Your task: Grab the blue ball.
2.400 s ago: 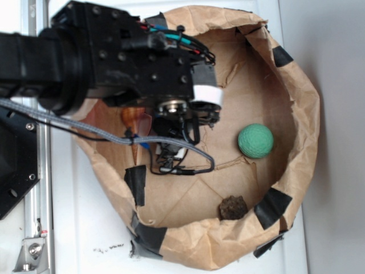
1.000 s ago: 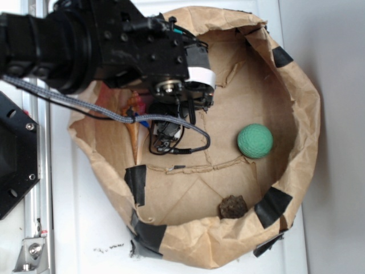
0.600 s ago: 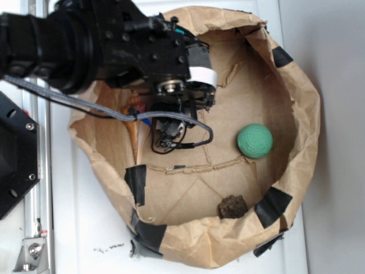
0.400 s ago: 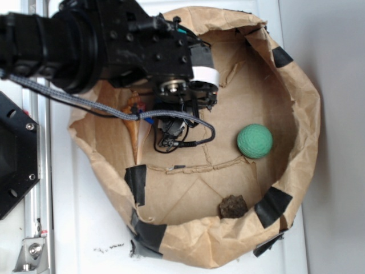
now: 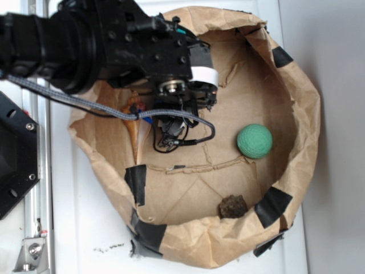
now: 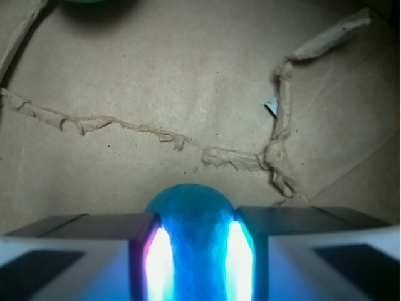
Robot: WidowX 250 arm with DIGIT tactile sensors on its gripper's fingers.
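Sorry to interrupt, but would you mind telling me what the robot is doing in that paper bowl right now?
The arm is reaching into the brown paper basin to grab the blue ball. The wrist view shows its tool with both fingers pressed against the ball's sides, so the grasp looks made. The green ball and a dark brown lump lie untouched farther off on the paper floor.

Ext bright, soft; wrist dim, blurry, glare strips.
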